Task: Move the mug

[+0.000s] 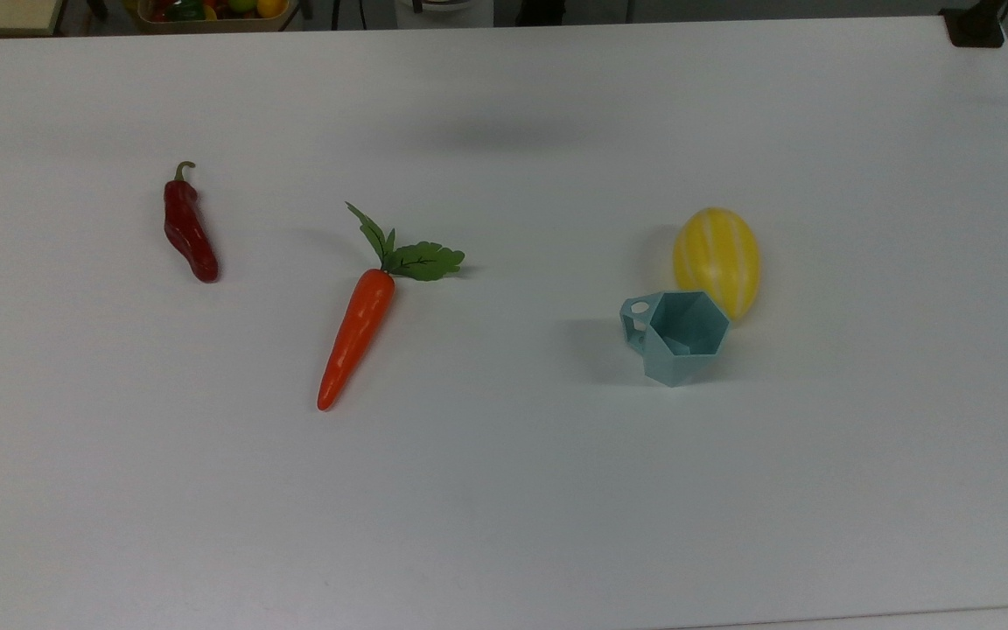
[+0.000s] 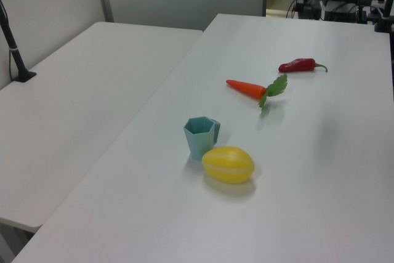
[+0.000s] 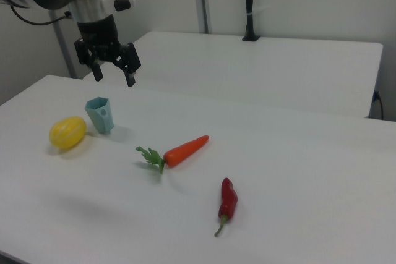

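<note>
Robot hand (image 3: 114,75), fingers spread and empty, hangs above an upright mug (image 1: 677,336) beside a yellow melon (image 1: 717,261) on a white tabletop (image 1: 504,490)

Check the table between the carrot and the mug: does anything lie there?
No. In the top view, only bare white table lies between the carrot and the mug.

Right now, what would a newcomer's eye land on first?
Probably the bright yellow melon beside the pale teal mug on the white table. Next, the orange carrot and red chili toward the top view's left. In the right view, the open pincer hangs above the mug.
</note>
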